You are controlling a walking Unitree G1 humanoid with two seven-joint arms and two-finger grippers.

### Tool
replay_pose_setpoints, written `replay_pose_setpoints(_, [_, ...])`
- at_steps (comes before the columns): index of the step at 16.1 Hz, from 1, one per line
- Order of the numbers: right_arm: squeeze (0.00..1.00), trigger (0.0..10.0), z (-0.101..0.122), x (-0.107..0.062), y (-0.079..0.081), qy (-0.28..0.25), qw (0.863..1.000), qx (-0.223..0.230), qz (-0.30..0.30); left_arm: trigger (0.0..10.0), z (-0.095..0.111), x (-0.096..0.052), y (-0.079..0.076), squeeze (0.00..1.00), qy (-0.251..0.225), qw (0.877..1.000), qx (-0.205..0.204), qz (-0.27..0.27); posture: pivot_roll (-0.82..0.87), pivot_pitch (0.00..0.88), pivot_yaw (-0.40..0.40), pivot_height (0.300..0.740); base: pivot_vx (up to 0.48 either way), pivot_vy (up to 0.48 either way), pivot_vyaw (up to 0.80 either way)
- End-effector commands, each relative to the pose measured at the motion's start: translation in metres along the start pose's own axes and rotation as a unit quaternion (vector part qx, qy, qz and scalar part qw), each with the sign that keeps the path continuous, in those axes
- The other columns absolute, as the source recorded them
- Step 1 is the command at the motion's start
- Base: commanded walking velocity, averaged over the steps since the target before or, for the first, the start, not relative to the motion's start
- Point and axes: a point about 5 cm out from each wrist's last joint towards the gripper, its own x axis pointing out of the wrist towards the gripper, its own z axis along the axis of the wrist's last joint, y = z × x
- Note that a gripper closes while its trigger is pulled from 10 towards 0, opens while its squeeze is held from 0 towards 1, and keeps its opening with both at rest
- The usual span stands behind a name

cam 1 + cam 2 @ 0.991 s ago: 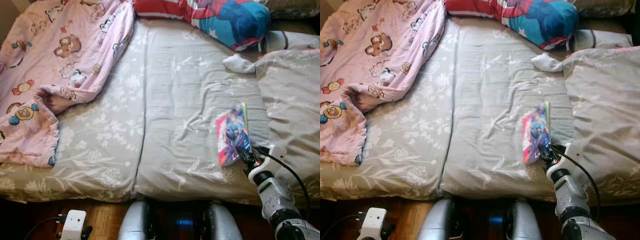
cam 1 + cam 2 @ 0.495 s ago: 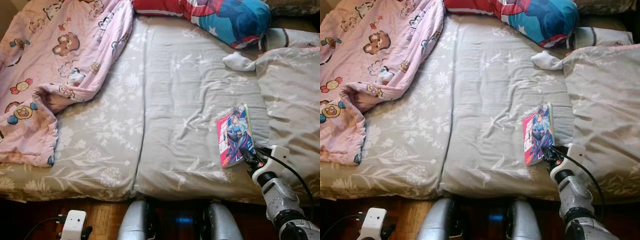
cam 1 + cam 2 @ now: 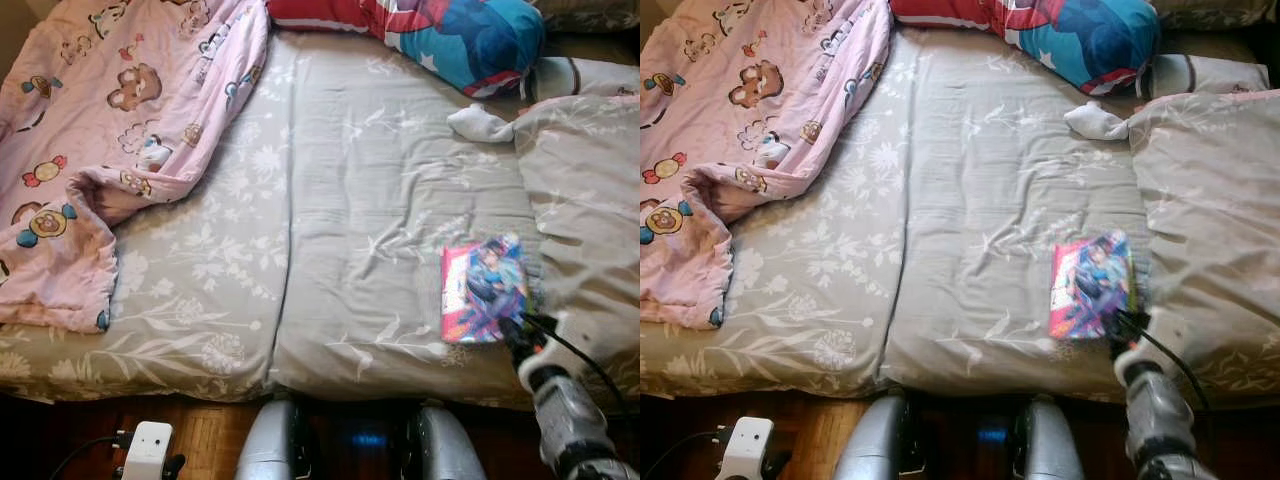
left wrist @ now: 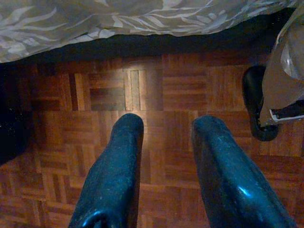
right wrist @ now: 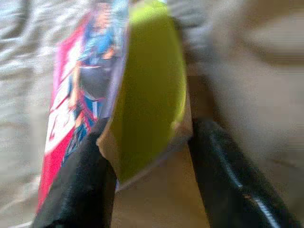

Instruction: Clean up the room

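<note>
A comic book (image 3: 483,290) with a pink and blue cover is tilted up over the grey floral sheet (image 3: 330,200), near the bed's front right edge. My right gripper (image 3: 518,333) sits at the book's near right corner. In the right wrist view its black fingers (image 5: 80,185) stand apart, open, with the book's (image 5: 90,95) lifted cover and a green inner page between them. My left gripper (image 4: 168,128) hangs open over the parquet floor beside the bed.
A pink cartoon blanket (image 3: 100,130) covers the bed's left side. A colourful pillow (image 3: 460,35) lies at the back, and a white sock (image 3: 480,122) beside a grey duvet (image 3: 585,200) on the right. The white device (image 3: 147,445) above the floor is part of my left gripper.
The book stood tilted up on its edge at my right gripper; now it is still tilted up. The gripper has drawn back slightly toward the bed's edge.
</note>
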Motion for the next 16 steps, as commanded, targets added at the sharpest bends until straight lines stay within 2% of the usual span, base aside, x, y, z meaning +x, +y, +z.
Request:
replay_pose_setpoints(1, [0.00, 10.0, -0.003, -0.007, -0.020, -0.005, 0.998, 0.002, -0.064, 10.0, -0.017, -0.006, 0.003, 0.00, 0.034, 0.999, 0.004, 0.002, 0.21, 0.276, 0.111, 0.643, 0.000, 0.000, 0.00])
replay_pose_setpoints(4, [0.00, 10.0, -0.005, -0.012, -0.028, -0.020, 0.994, -0.001, -0.108, 10.0, -0.015, -0.004, 0.000, 0.00, 0.033, 0.999, 0.003, 0.000, 0.21, 0.272, 0.111, 0.643, 0.000, 0.000, 0.00])
replay_pose_setpoints(6, [0.00, 10.0, -0.008, -0.013, -0.027, -0.014, 0.993, -0.008, -0.117, 10.0, -0.014, -0.004, -0.001, 0.00, 0.033, 0.999, 0.002, -0.003, 0.20, 0.270, 0.109, 0.643, 0.000, 0.000, 0.00])
replay_pose_setpoints(9, [0.00, 10.0, -0.031, -0.012, -0.003, 0.033, 0.997, -0.030, -0.069, 10.0, -0.014, -0.004, -0.002, 0.00, 0.035, 0.999, 0.003, -0.003, 0.19, 0.270, 0.107, 0.643, 0.000, 0.000, 0.00])
replay_pose_setpoints(10, [0.00, 10.0, -0.035, -0.012, 0.003, 0.037, 0.997, -0.025, -0.060, 10.0, -0.014, -0.004, -0.002, 0.00, 0.036, 0.999, 0.002, -0.003, 0.19, 0.271, 0.106, 0.643, 0.000, 0.000, 0.00])
replay_pose_setpoints(13, [0.00, 10.0, -0.048, -0.014, 0.025, 0.042, 0.999, -0.030, -0.015, 10.0, -0.014, -0.003, -0.003, 0.00, 0.039, 0.999, 0.000, -0.002, 0.18, 0.257, 0.095, 0.643, 0.000, 0.000, 0.00])
replay_pose_setpoints(14, [0.00, 10.0, -0.051, -0.015, 0.028, 0.041, 0.999, -0.033, -0.011, 10.0, -0.014, -0.003, -0.004, 0.00, 0.039, 0.999, -0.001, -0.001, 0.18, 0.251, 0.090, 0.643, 0.000, 0.000, 0.00])
replay_pose_setpoints(16, [0.00, 10.0, -0.054, -0.018, 0.038, 0.020, 0.997, -0.068, 0.006, 10.0, -0.013, -0.002, -0.006, 0.00, 0.041, 0.999, -0.006, 0.002, 0.16, 0.214, 0.076, 0.643, 0.000, 0.000, 0.00])
